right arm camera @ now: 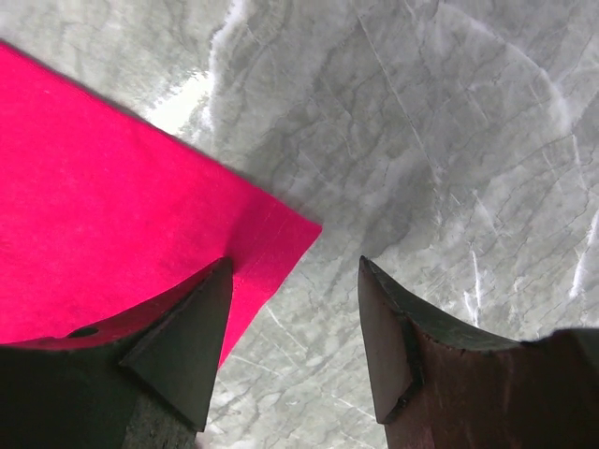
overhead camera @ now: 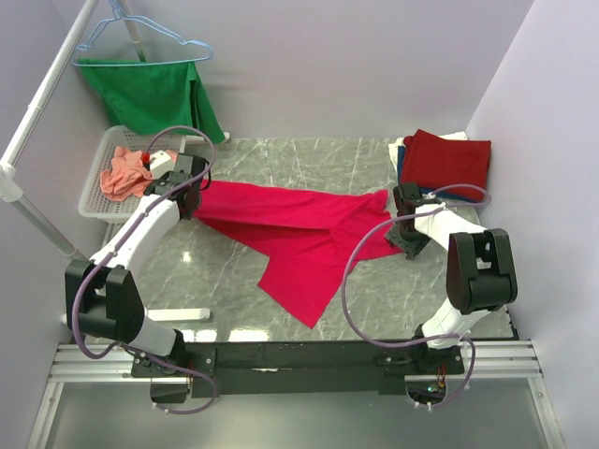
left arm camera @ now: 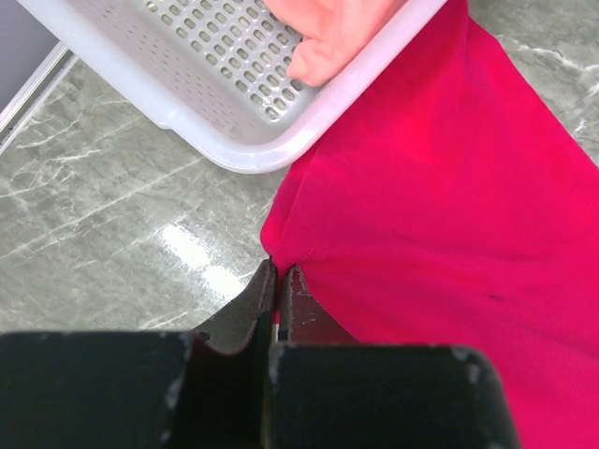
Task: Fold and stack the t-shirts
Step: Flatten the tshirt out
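A bright pinkish-red t-shirt (overhead camera: 299, 234) lies spread across the middle of the marble table. My left gripper (overhead camera: 190, 198) is shut on its left edge, next to the basket; the wrist view shows the closed jaws pinching the cloth (left arm camera: 421, 215). My right gripper (overhead camera: 408, 234) is open over the shirt's right corner (right arm camera: 271, 234), one finger above the cloth, the other above bare table. A salmon-orange shirt (overhead camera: 124, 171) lies in the white basket (overhead camera: 101, 201). A folded dark red shirt (overhead camera: 446, 161) tops a stack at the back right, with blue and white edges under it.
A green garment (overhead camera: 154, 94) hangs on a hanger from a white rack (overhead camera: 37, 112) at the back left. Lilac walls close in the back and sides. A small white bar (overhead camera: 182, 315) lies near the front left.
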You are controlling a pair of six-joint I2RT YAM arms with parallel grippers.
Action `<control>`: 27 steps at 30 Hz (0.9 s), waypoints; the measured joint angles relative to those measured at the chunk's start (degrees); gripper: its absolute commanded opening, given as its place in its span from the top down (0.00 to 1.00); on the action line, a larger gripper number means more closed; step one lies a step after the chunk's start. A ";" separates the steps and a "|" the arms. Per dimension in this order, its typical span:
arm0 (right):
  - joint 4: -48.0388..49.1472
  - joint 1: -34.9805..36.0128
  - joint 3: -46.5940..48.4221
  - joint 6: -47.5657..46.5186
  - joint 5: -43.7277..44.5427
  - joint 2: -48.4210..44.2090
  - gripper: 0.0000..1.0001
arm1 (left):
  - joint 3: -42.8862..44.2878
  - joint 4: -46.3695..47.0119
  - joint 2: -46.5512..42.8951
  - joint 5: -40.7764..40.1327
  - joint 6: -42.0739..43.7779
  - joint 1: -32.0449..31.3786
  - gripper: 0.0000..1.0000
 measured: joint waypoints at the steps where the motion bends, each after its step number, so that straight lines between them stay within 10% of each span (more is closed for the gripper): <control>1: 0.07 0.00 0.00 -0.09 -0.07 -0.31 0.38 | 0.02 0.00 0.00 0.00 0.00 0.09 0.99; 21: 4.17 -3.21 0.20 -2.12 -3.61 1.51 0.53 | 0.02 -0.13 1.16 0.00 0.00 0.57 0.99; 27: 4.39 -3.61 1.49 -3.41 -5.11 2.71 0.89 | 0.02 -0.28 1.16 0.00 0.02 0.72 0.99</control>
